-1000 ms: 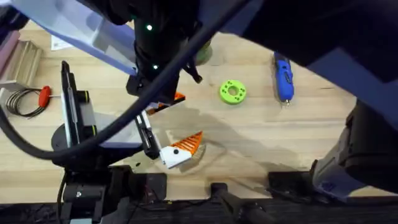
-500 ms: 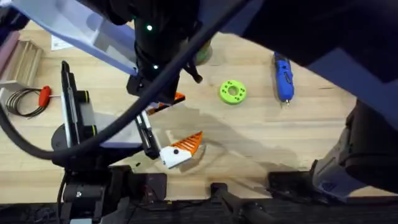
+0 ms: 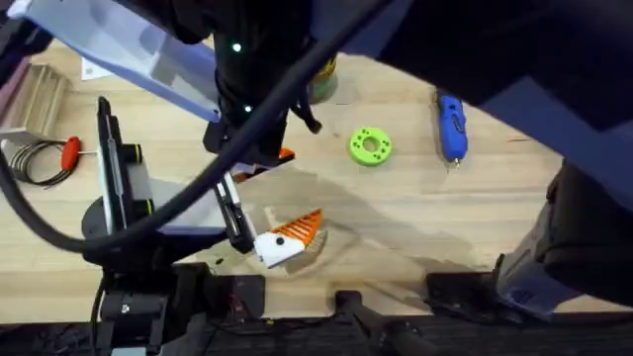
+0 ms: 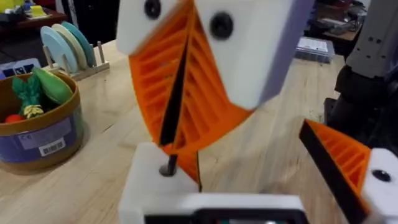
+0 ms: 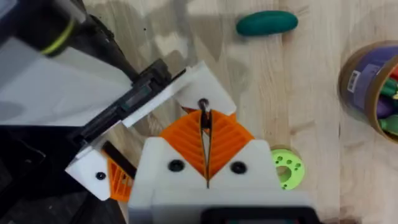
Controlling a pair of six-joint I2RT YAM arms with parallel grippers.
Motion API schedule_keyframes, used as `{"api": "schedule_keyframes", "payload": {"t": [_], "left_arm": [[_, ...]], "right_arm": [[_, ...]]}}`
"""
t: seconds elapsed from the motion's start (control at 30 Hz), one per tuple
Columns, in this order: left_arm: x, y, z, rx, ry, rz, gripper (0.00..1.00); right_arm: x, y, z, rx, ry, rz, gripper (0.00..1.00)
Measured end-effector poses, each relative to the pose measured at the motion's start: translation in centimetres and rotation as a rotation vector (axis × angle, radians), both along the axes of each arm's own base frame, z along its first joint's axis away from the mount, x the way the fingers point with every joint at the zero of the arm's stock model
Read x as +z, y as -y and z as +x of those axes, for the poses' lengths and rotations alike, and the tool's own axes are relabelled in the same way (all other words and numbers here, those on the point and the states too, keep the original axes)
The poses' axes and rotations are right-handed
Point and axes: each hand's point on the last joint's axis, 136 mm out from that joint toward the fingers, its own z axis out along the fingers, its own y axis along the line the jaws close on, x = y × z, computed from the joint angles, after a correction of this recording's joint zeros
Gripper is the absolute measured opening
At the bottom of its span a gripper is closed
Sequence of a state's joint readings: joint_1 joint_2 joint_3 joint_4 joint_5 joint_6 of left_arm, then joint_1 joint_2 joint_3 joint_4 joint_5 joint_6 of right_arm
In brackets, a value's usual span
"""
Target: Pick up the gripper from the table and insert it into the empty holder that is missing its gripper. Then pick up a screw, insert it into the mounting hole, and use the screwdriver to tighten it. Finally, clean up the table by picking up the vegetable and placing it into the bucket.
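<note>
Screw insertion: the right gripper [image 5: 205, 124], pads pinched on the screw [image 5: 203, 107], holds it tip-down at the mounting hole of the white holder [image 5: 186, 81], which appears to be one finger of the left gripper [image 4: 242, 149], its fingers spread wide and empty. The screw should stay in line with the hole and be released only once seated, the screwdriver [image 3: 451, 124] lying far left. The hole's mouth is masked by the screw, the orange wedge [image 4: 194, 176] shows as a sliver, so its seating is uncertain, and the bucket [image 5: 357, 74] beyond the vegetable [image 5: 266, 23] is cut off.
</note>
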State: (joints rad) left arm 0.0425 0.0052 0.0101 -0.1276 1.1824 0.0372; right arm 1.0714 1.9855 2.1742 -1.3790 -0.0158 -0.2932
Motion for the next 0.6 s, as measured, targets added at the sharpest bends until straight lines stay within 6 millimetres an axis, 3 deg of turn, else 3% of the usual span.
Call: {"api": "schedule_keyframes", "payload": {"t": [0.6], "left_arm": [[-0.01,0.0,0.0,0.0,-0.008,-0.003,0.985]], "right_arm": [[-0.42,-0.53,0.29,0.0,0.002,0.004,0.005]]}}
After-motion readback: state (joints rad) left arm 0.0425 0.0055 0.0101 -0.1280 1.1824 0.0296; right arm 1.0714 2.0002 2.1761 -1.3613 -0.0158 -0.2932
